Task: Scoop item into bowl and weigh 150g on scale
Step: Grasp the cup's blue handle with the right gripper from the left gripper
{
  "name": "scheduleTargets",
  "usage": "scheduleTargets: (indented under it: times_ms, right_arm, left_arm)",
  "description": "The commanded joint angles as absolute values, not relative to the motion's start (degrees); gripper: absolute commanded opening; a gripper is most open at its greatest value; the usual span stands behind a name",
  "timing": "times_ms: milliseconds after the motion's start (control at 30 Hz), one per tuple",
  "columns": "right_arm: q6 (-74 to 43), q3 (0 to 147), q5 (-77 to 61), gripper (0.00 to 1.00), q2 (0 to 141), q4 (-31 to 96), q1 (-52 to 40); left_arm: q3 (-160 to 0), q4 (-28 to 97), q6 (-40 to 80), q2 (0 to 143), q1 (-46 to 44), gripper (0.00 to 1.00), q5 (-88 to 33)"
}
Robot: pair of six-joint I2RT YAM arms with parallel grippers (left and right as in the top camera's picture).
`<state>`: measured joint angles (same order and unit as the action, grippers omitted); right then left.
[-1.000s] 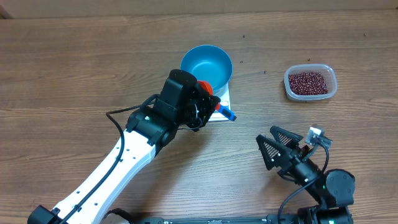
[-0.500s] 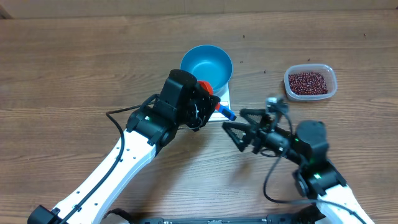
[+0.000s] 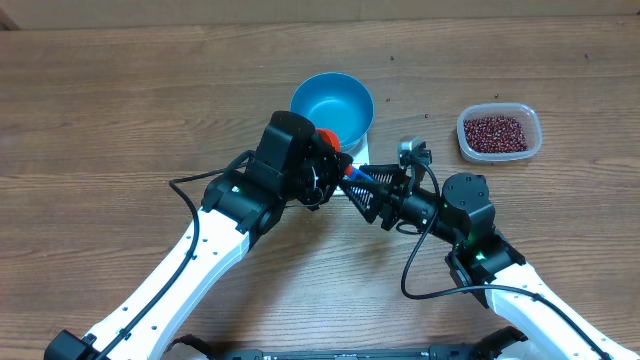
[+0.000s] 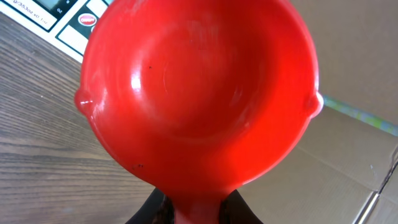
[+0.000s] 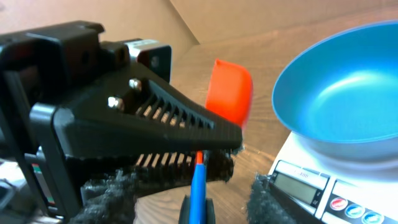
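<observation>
Beans (image 3: pixel 496 132), small, dark red-brown and dried, lie heaped in a clear rounded-rectangle plastic tub (image 3: pixel 533 146) at the right of the wooden table (image 3: pixel 150 100), well apart from the round, deep, bright blue bowl (image 3: pixel 332 103). The bowl stands empty on the flat white rectangular scale (image 3: pixel 361 154). The left gripper (image 3: pixel 335 172) clamps the stem of a red plastic scoop (image 4: pixel 199 93) with a blue handle, holding it just beside the bowl, as it did a second ago. The right gripper (image 3: pixel 362 192), then wide open near the table's lower right corner, now reaches across to the scoop. Its jaws are narrower and straddle the blue handle, and the wrist view shows a gap on either side. Bowl, scale and tub are unmoved.
</observation>
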<state>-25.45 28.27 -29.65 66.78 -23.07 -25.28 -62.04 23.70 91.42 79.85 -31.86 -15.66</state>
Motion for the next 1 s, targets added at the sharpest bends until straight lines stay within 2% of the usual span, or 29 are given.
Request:
scheduleTargets:
  times_ms: [0,200,433,600,967]
  right_arm:
    - [-25.2,30.2,-28.5,0.52,66.9,-24.1,-25.6]
    - [-25.2,30.5,-28.6,0.35,66.9,-25.4,-25.6]
    - [-25.2,30.5,-29.6,0.29,67.0,-24.9,-25.6]
    - [-25.2,30.5,-29.6,0.29,67.0,-22.0,-25.6]
    - [-25.5,30.5,-29.6,0.17,67.0,-21.8,-25.6]
  left_arm:
    - [-63.2,23.7,91.7,80.2,-32.2,0.04,-16.3]
    - [-63.2,23.7,91.7,80.2,-32.2,0.04,-16.3]
    - [-63.2,23.7,91.7,80.2,-32.2,0.04,-16.3]
    - [-63.2,23.7,91.7,80.2,-32.2,0.04,-16.3]
    - [-63.2,23.7,91.3,80.2,-32.2,0.04,-16.3]
